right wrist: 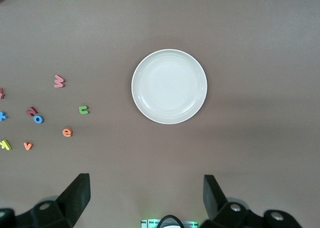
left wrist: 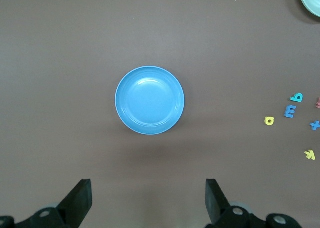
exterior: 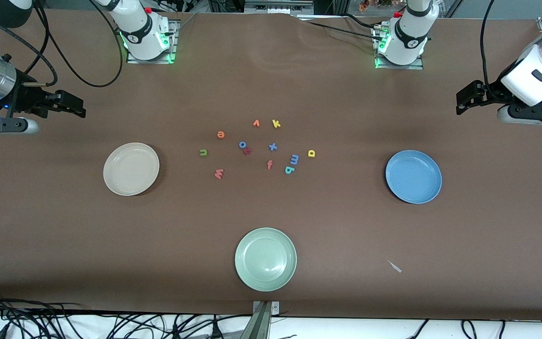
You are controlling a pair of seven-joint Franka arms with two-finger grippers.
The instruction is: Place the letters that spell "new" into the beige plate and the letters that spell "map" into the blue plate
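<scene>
My left gripper and right gripper gape wide, empty, over the brown table's ends, above blue plate and beige plate.

Both arms: glossy white shells with black joint bands. Each base sits on a metal plate with green lights glowing at its foot and a red button on top. Black cables loop off both arms. Right end effector: black fingers on a black block, under a brushed silver wrist ring with a small blue light. Left end effector: black, under a white housing with a dark oval marking.
</scene>
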